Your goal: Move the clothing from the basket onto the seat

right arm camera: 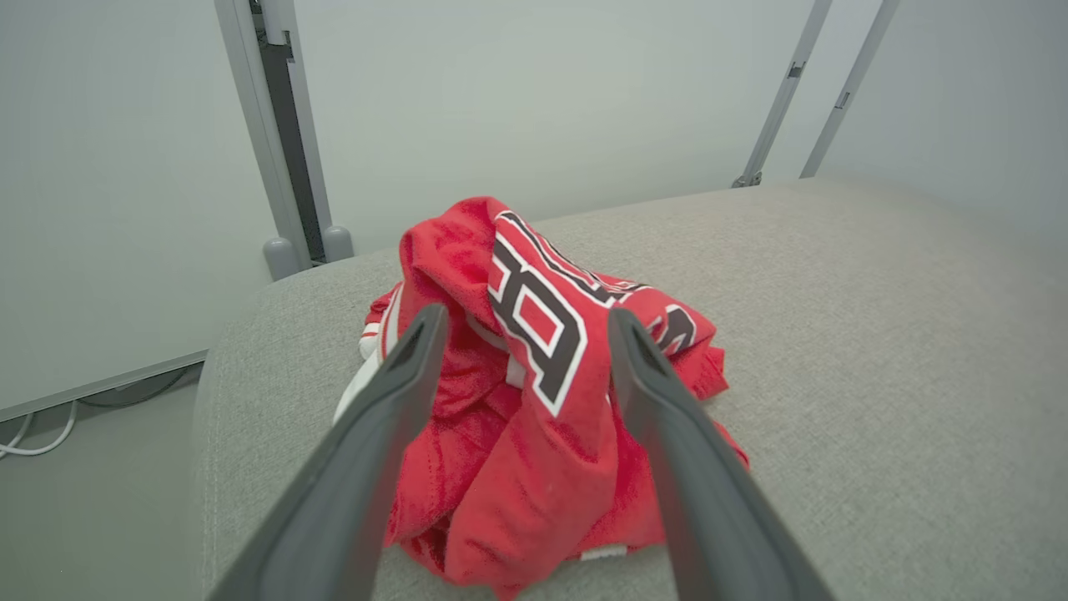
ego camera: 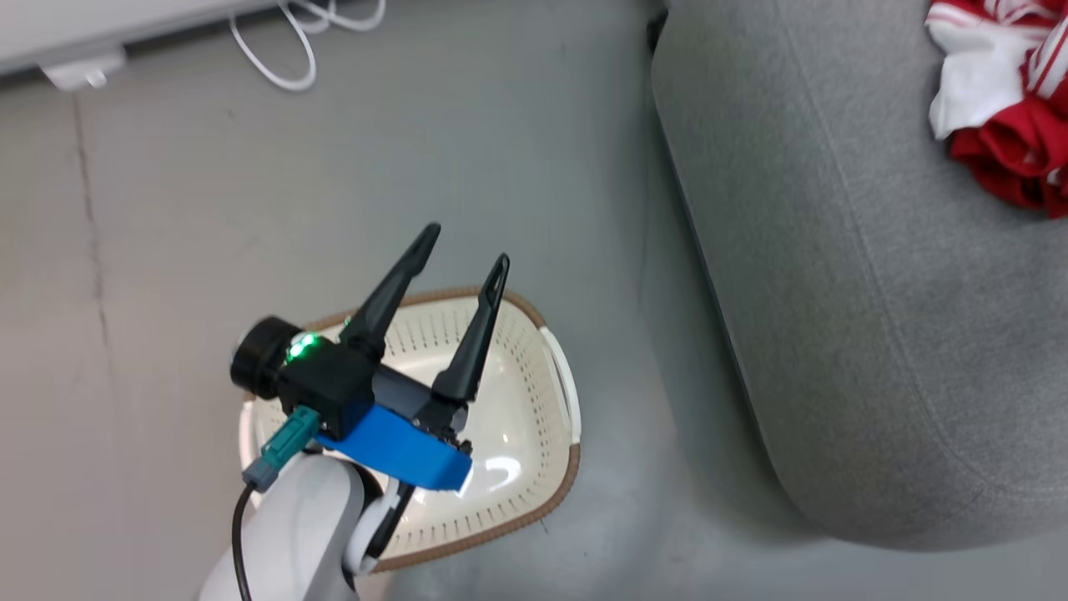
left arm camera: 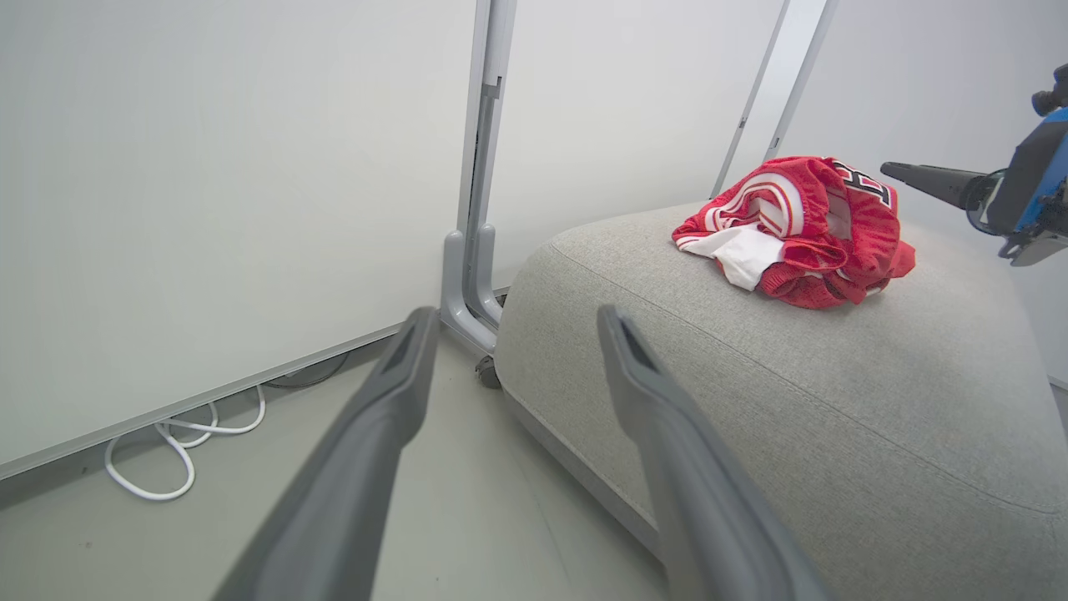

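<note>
The cream basket [ego camera: 546, 392] with its brown rim stands on the floor at lower centre, and its visible inside holds nothing. My left gripper [ego camera: 465, 245] hovers over it, open and empty; its fingers [left arm camera: 659, 417] point toward the seat's far corner. The grey seat [ego camera: 876, 292] lies to the right. On it sits the clothing [ego camera: 1001, 108], a crumpled red pile with white stripes and black-white lettering [right arm camera: 534, 334]. My right gripper [right arm camera: 521, 321] is open just short of that pile, its fingers pointing toward it, and it comes in from the right edge [left arm camera: 926, 179].
A white cable [ego camera: 284, 50] loops on the grey floor along the white wall panel. A grey panel post [left arm camera: 476, 250] stands at the seat's far corner. Bare floor [ego camera: 167, 209] stretches left of the basket.
</note>
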Motion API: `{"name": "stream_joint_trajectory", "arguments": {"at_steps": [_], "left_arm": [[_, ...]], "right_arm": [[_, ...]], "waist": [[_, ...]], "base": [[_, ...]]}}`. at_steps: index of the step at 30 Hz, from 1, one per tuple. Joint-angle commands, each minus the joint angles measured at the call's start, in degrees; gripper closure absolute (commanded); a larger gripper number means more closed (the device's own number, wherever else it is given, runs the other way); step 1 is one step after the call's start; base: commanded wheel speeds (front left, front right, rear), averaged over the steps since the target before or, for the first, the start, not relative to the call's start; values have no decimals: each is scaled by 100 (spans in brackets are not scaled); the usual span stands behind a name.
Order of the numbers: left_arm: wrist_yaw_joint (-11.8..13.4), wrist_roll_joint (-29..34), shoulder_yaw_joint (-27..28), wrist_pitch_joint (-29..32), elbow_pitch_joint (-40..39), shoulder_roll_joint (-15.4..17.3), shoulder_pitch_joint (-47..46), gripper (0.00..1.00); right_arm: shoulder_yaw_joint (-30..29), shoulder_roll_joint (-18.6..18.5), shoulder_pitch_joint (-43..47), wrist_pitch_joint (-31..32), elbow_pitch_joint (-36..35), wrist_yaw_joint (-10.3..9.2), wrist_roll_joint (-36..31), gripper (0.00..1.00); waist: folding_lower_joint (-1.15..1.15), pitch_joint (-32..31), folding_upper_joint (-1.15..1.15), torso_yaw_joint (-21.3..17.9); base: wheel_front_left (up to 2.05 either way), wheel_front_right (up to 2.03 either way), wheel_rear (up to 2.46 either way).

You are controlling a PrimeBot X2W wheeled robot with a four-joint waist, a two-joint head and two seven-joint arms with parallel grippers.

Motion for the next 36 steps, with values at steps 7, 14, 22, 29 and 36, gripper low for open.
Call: {"name": "stream_joint_trajectory", "arguments": {"at_steps": [7,14,22,29,36], "left_arm": [[-13,-80,301,-27,190,-223,648,0],[-13,-94,573,-28,355,-324,1198,0],[-13,-165,995,-27,502,-458,1654,0],[-13,-193,1355,-27,716,-524,1909,0],[-13,-153,1696,-27,890,-573,2018,0]], "right_arm": [[313,297,1054,343,-891,1,94,0],[498,581,2178,726,-2007,1,83,0],[683,1123,3466,1085,-3580,1,95,0],[969,1507,4288,1212,-4337,1,120,0],[1401,1624,4676,1042,-4213,1,315,0]], "waist": [[1,-1161,0,262],[1,-1828,0,544],[1,-2236,0,989],[1,-2508,0,1274],[1,-2650,0,1441]], "base": [[0,0,0],[0,0,0],[0,0,0],[0,0,0],[0,0,0]]}}
